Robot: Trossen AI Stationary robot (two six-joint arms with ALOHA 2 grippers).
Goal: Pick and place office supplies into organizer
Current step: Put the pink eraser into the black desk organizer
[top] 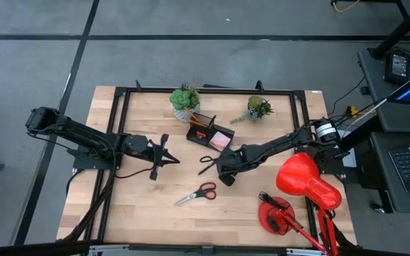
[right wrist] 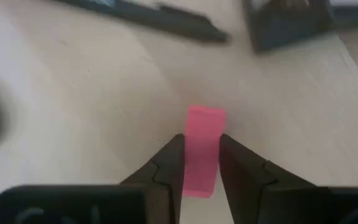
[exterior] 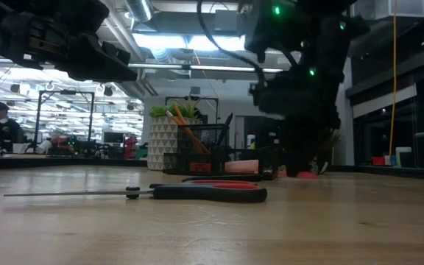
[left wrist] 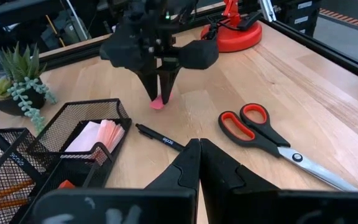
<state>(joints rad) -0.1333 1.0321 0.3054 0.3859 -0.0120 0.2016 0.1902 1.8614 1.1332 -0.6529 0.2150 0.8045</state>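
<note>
Right gripper (right wrist: 201,163) low over the counter (top: 141,206), near its middle, just in front of the organizer (top: 210,133). Fingers clamped on a pink eraser (right wrist: 202,149); the left wrist view shows the same eraser (left wrist: 158,102) at the fingertips, touching or just above the wood, cannot tell which.

Left gripper (left wrist: 199,163) clenched, holding nothing, hovering left of centre and pointed toward the right gripper.

Organizer sits toward the back of the counter between two potted plants (top: 184,102). Orange pencils (exterior: 185,129) lean in its taller mesh compartment; pink sticky notes (left wrist: 97,134) lie in the low tray.

Black pen (left wrist: 159,137) flat on the counter just beside the organizer's tray, between it and the eraser. Red-handled scissors (top: 197,193) lie flat nearer the front edge, well apart from the organizer, blades closed.

Red lamp (top: 306,181) stands at the right front of the counter.
</note>
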